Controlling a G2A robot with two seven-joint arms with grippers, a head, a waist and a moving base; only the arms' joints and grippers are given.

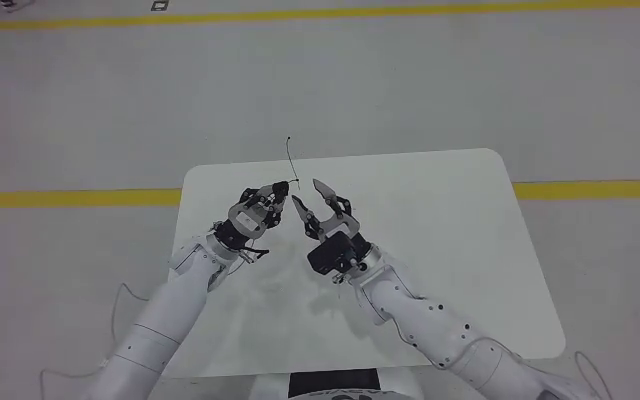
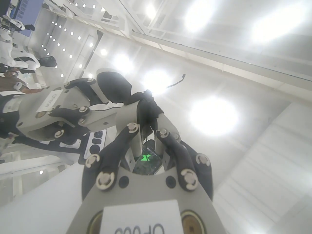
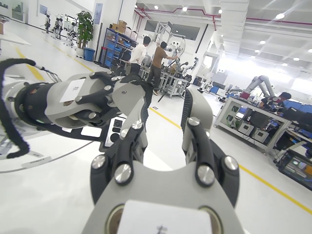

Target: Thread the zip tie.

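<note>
A thin black zip tie (image 1: 291,160) sticks up and away from my left gripper (image 1: 284,188), which is shut on its lower end above the white table (image 1: 450,250). In the left wrist view the pinched fingers meet at the left gripper (image 2: 147,99) and the zip tie (image 2: 176,82) curves off beyond them. My right gripper (image 1: 311,199) stands open just to the right of the left one, its fingers close to the tie's held end but not on it. In the right wrist view the right gripper (image 3: 168,98) is spread wide with nothing between its fingers, and the left gripper (image 3: 85,98) lies alongside.
The table carries nothing else; its far edge (image 1: 340,160) runs just beyond the grippers. A yellow floor line (image 1: 90,197) passes behind. People work at benches far off in the hall.
</note>
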